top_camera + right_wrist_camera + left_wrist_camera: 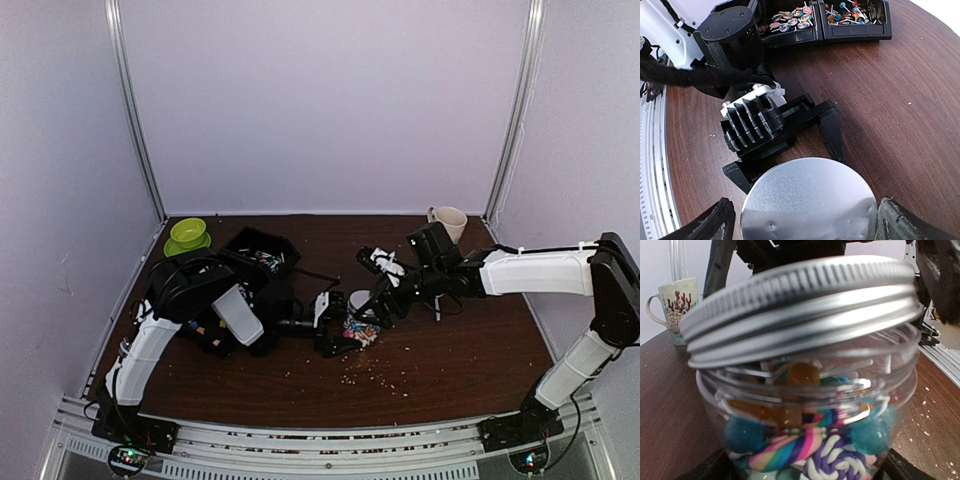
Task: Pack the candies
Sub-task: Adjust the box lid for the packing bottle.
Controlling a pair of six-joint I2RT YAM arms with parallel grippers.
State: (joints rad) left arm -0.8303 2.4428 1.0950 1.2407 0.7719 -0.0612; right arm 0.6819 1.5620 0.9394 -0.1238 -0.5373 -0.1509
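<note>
Many candies (805,450) in jar (715,395) — lid (800,305) askew, left gripper (347,335) clasping.

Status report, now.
Left gripper clamped on candy jar. Right gripper open astride metal lid; lid crooked on jar. Candies inside. Nothing blocking.

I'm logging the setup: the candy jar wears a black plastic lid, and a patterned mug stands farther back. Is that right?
Not quite: the lid is silver metal, not black plastic, as the right wrist view shows. The rest holds: it tops the jar of candies, and a patterned mug stands farther back.
</note>
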